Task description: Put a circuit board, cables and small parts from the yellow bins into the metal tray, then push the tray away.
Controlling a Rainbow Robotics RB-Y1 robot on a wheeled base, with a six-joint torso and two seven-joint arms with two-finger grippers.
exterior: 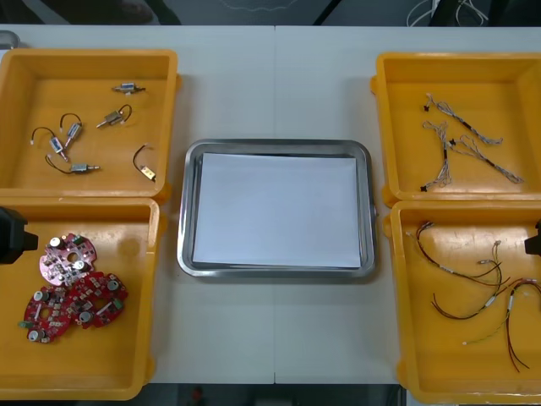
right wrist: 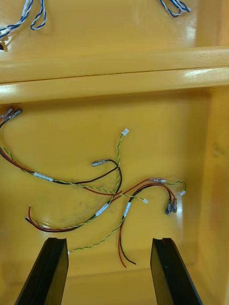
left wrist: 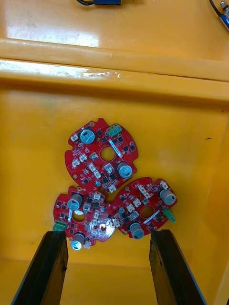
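Three round red circuit boards [exterior: 72,289] lie clustered in the near left yellow bin [exterior: 127,372]. My left gripper [left wrist: 107,233] hangs open just above them, with two of the circuit boards [left wrist: 101,155] in front of its fingertips and nothing held. Red, yellow and black cables [right wrist: 112,190] lie tangled in the near right bin [exterior: 406,338], and my right gripper [right wrist: 109,240] is open above them. The metal tray [exterior: 276,146], white inside, sits between the bins. Small metal parts [exterior: 80,139] lie in the far left bin.
Twisted blue and white cables [exterior: 465,144] lie in the far right bin [exterior: 382,127]. Bare table stretches in front of and behind the tray. The bins' walls stand close on both sides of the tray.
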